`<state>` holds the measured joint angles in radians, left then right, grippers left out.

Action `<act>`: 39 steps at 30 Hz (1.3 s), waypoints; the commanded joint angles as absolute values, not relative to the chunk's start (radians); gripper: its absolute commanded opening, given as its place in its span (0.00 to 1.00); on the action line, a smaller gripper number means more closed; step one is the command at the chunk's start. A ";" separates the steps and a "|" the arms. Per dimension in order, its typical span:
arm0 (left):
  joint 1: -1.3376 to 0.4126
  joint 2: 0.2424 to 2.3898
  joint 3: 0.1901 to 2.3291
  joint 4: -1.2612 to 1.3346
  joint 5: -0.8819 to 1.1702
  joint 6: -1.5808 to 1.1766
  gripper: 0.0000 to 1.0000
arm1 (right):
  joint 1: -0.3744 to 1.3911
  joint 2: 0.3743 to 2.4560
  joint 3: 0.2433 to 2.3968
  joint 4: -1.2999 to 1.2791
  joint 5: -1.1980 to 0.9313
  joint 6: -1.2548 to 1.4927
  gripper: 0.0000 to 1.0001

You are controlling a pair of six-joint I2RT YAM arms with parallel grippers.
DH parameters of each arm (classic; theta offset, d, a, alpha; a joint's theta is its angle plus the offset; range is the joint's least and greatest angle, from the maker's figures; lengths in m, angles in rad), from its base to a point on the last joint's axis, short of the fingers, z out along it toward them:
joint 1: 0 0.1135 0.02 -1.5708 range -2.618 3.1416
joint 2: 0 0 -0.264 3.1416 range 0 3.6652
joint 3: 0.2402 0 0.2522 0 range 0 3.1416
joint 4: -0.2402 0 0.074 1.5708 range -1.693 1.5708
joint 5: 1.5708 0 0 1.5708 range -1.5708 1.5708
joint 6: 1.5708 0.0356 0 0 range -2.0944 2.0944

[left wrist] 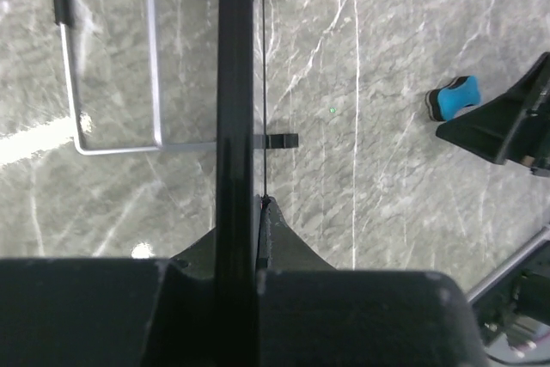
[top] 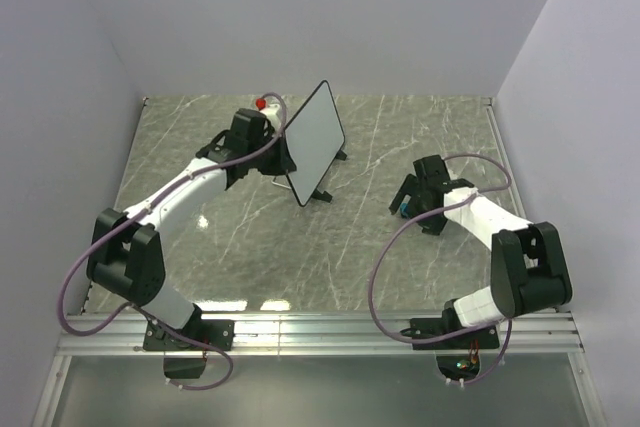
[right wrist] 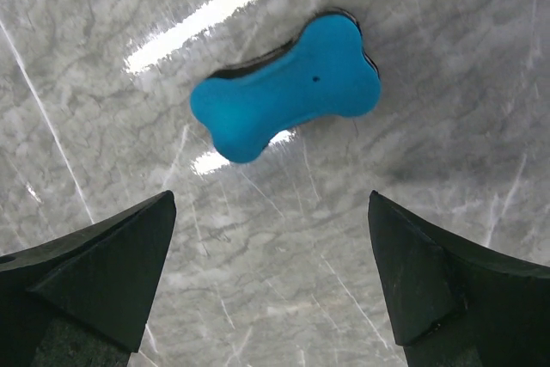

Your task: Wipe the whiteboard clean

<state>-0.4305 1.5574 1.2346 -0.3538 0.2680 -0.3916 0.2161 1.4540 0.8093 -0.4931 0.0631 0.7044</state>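
The whiteboard [top: 318,140] stands upright and tilted on its black feet at the back middle of the table; its white face shows no marks. My left gripper [top: 281,144] is shut on its left edge. In the left wrist view the board's black frame [left wrist: 234,83] runs edge-on between my fingers [left wrist: 273,238]. The blue bone-shaped eraser [right wrist: 288,88] lies flat on the table, and also shows in the top view [top: 402,211] and the left wrist view [left wrist: 453,97]. My right gripper [right wrist: 271,204] is open and empty just above and beside the eraser, not touching it.
A bent metal wire stand [left wrist: 112,148] lies on the table behind the board. A red-capped object [top: 262,103] sits behind my left gripper. Grey walls close in the marble table [top: 200,237] on three sides. My right arm [left wrist: 507,122] shows in the left wrist view.
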 commanded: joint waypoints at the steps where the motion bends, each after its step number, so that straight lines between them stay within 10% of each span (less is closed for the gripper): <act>1: -0.497 1.505 1.186 -0.307 0.184 -0.443 0.00 | 0.221 1.391 0.784 -0.491 0.069 0.683 1.00; 24: -0.560 1.416 0.870 -0.186 0.046 -0.577 0.01 | 0.219 1.292 0.700 -0.477 0.060 0.675 1.00; 32: -0.568 1.391 0.836 -0.178 0.044 -0.591 0.37 | 0.221 1.275 0.687 -0.474 0.063 0.664 1.00; 39: -0.572 1.368 0.853 -0.215 0.029 -0.586 0.49 | 0.221 1.269 0.676 -0.469 0.061 0.664 1.00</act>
<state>-0.5598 1.4040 0.8413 -0.1661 0.0357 -0.5961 0.2161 1.3029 0.6895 -0.4873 0.0589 0.6781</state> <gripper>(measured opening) 0.478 0.996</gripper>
